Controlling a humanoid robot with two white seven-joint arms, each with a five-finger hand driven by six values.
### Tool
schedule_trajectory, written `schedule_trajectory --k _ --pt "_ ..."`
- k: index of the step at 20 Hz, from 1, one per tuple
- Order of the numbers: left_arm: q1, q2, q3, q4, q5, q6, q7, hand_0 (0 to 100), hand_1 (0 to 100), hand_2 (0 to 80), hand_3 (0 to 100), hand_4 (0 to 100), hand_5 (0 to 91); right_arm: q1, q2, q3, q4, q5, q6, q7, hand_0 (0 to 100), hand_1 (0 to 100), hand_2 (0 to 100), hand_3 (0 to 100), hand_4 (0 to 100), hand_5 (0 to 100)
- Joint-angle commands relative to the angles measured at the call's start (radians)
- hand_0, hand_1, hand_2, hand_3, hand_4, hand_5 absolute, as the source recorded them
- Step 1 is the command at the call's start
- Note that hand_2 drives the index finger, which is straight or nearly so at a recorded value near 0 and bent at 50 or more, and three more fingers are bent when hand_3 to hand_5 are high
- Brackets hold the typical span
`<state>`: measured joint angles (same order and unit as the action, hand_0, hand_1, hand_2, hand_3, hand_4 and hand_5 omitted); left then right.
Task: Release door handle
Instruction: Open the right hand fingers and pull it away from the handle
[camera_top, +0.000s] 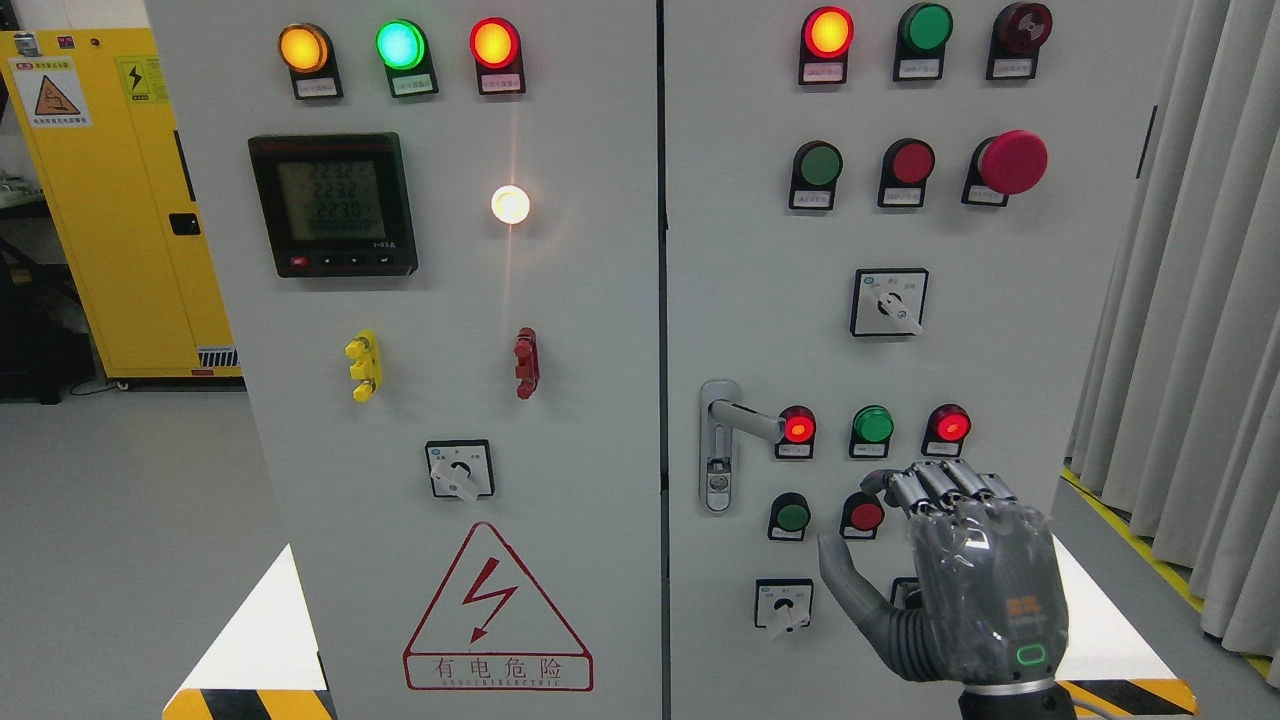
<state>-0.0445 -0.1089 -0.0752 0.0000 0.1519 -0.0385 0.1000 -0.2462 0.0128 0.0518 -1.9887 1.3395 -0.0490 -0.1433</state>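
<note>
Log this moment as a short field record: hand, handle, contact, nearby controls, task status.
hand: right hand, raised in front of the right cabinet door, fingers curled, holding nothing
handle: door handle, silver lever pointing right from its plate
contact: none; hand sits below and to the right of the handle, apart from it
nearby controls: lit red button at the lever's tip; green button; rotary switch left of the thumb
left hand: not in view
task status: handle appears released
</note>
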Motion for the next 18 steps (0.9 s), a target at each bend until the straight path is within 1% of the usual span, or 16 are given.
schedule_trajectory --k 1,4,8,9,13,14,16,18 --pt "0.000 0.000 0.000 -0.012 0.000 0.000 0.000 12 56 0.0 0 0 0.0 0.008 -0.007 -0.047 -0.035 -0.025 -0.002 0.004 46 34 0 0 0 0" --pt "0.000 0.000 0.000 -0.012 0.000 0.000 0.000 12 56 0.0 0 0 0.0 0.007 -0.008 -0.046 -0.033 -0.025 -0.011 0.004 48 31 0 0 0 0" --pt "0.000 0.000 0.000 -0.012 0.000 0.000 0.000 12 56 0.0 0 0 0.0 0.004 -0.002 -0.036 -0.035 -0.026 -0.022 0.007 50 28 0 0 0 0" --pt "0.000 0.000 0.000 -0.012 0.000 0.000 0.000 12 56 0.0 0 0 0.0 0.004 -0.002 -0.036 -0.035 -0.026 -0.022 0.007 53 25 0 0 0 0" --pt "0.000 0.000 0.000 -0.012 0.000 0.000 0.000 12 56 0.0 0 0 0.0 0.002 0.001 -0.033 -0.035 -0.026 -0.023 0.007 53 22 0 0 0 0" --pt "0.000 0.000 0.000 -0.012 0.000 0.000 0.000 12 56 0.0 0 0 0.0 0.002 0.001 -0.033 -0.036 -0.026 -0.029 0.007 54 20 0 0 0 0" --pt "0.000 0.000 0.000 -0.012 0.000 0.000 0.000 12 56 0.0 0 0 0.0 0.002 0.003 -0.033 -0.035 -0.026 -0.035 0.008 54 19 0 0 0 0" --pt "0.000 0.000 0.000 -0.012 0.000 0.000 0.000 12 56 0.0 0 0 0.0 0.002 0.003 -0.033 -0.033 -0.026 -0.035 0.008 51 18 0 0 0 0"
